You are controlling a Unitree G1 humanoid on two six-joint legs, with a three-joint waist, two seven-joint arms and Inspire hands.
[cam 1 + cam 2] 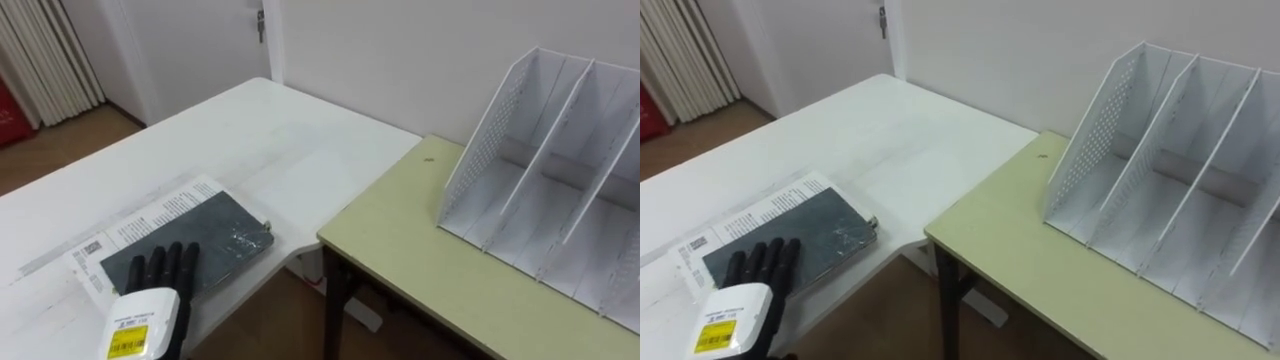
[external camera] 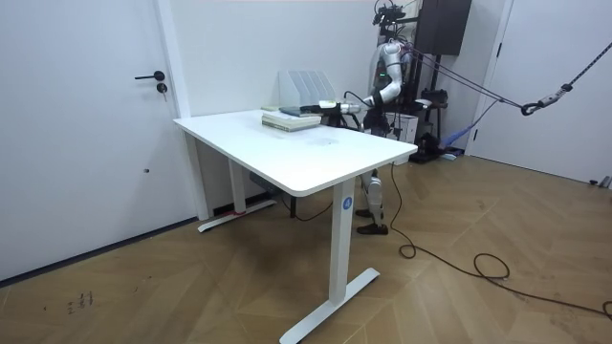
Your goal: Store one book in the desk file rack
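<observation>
A dark grey book point(image 1: 215, 235) lies on a white printed book point(image 1: 150, 212) near the white table's point(image 1: 250, 140) near edge. My left hand point(image 1: 160, 278) rests flat on the dark book's near end, fingers straight, so it is open. The white file rack point(image 1: 560, 170) stands upright with open slots on the pale green desk point(image 1: 420, 250) to the right, well apart from the hand. In the room view I stand behind the white table, one arm stretched out to the books point(image 2: 292, 118) in front of the rack point(image 2: 306, 86).
The white table meets the green desk's dark-framed corner point(image 1: 330, 262), with wooden floor below. A wall runs behind both. Ribbed curtains point(image 1: 45, 60) hang at the far left. A door point(image 2: 86, 124) shows in the room view.
</observation>
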